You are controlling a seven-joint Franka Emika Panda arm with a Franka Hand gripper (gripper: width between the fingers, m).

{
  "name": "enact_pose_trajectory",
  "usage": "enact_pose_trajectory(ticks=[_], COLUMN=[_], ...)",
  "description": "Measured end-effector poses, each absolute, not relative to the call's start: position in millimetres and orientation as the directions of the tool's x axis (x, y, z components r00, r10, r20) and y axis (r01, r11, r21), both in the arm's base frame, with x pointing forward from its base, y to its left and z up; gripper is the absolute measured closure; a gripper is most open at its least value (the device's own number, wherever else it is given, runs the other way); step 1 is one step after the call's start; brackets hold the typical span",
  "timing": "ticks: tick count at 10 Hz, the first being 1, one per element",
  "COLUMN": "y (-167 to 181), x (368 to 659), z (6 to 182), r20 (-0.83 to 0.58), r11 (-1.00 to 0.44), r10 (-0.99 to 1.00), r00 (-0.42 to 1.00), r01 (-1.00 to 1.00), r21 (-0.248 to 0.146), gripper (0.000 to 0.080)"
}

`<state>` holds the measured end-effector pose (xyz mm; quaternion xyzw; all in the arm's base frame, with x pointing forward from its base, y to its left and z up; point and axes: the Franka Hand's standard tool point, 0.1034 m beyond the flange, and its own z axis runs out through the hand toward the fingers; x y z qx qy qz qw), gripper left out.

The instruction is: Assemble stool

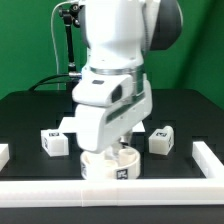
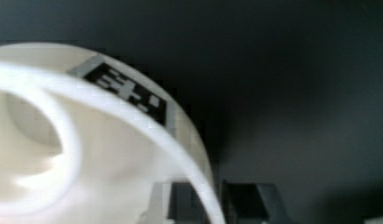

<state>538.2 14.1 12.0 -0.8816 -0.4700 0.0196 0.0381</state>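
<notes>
Green backdrop (image 1: 30,40) hangs behind a black table (image 1: 30,110), and in the lower centre of the exterior view the stool's round seat (image 1: 108,168) rests just beside the front border rail (image 1: 110,192); whether they touch I cannot tell. In the wrist view its curved white wall fills the left part of the picture, with a marker tag (image 2: 127,88) on its outer face. The gripper (image 2: 214,203) stands directly over the seat. Its dark fingers (image 2: 252,200) are drawn in close, one on each side of the thin rim, so it appears to be pinching the seat's wall rather than closing on nothing. The step in hand looks like placing the seat for the legs. To do that well, the pinch should sit square on the wall and the seat should travel slowly and flat. A single-point hold on a round rim could let it swivel or tip. One leg (image 1: 55,141) stands at the exterior view's left and another leg (image 1: 161,139) at its right, both near the seat but apart from it. A third leg is not visible.
</notes>
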Motion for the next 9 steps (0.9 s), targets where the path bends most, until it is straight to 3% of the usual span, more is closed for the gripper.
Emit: enact_pose_trajectory(ticks=[9], y=[98.4], x=[569.5], z=[11.8], r20=[0.039], r11=[-0.533], r10=[0.843], r00=[0.536], r01=[0.843], r21=[-0.068], gripper=[0.0760])
